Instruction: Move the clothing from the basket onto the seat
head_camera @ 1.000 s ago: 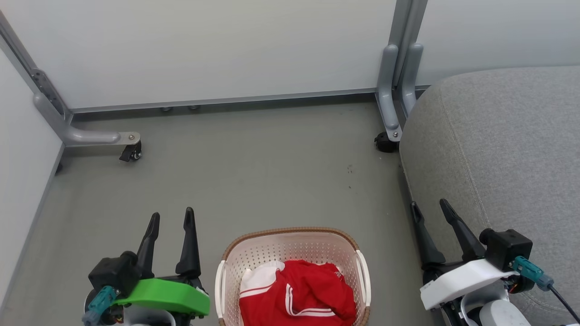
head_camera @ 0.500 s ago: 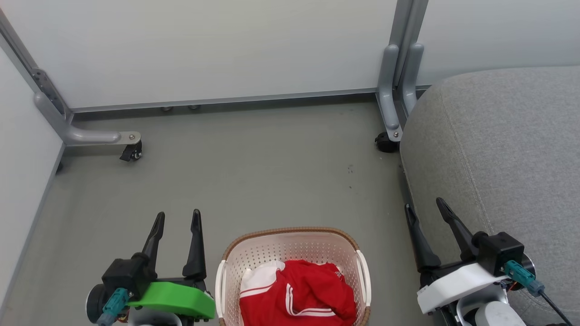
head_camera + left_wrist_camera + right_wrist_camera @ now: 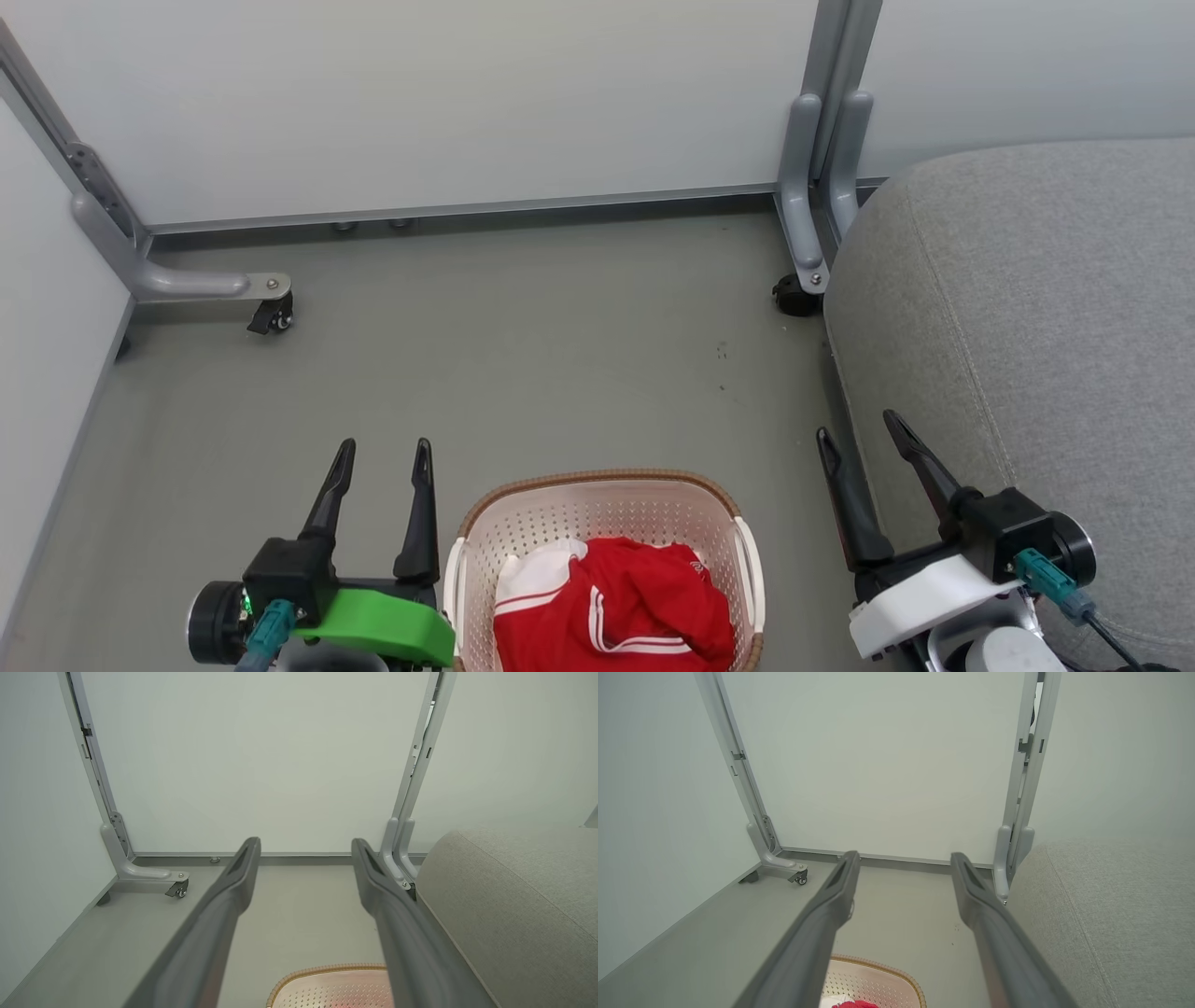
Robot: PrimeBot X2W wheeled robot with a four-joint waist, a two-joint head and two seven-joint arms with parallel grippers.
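Red clothing [image 3: 616, 602] with white stripes lies bunched inside the cream perforated basket [image 3: 597, 495], which stands on the floor at the bottom centre of the head view. The basket's brown rim [image 3: 327, 970] shows low in the left wrist view, and the basket [image 3: 873, 977] also appears in the right wrist view with a scrap of red. My left gripper [image 3: 385, 453] is open just left of the basket, empty. My right gripper [image 3: 857, 425] is open to the basket's right, beside the grey seat [image 3: 1036, 317]. Lettering on the garments is too small to read.
White partition panels stand behind and to the left. Their grey metal feet carry castors, one at the left [image 3: 271, 317] and one by the seat's corner [image 3: 794, 294]. Bare grey floor [image 3: 523, 355] stretches ahead of the basket.
Both grippers have shifted inward toward the basket, the left rightward and the right leftward, and slid a little lower in the view. The basket and clothing have stayed put.
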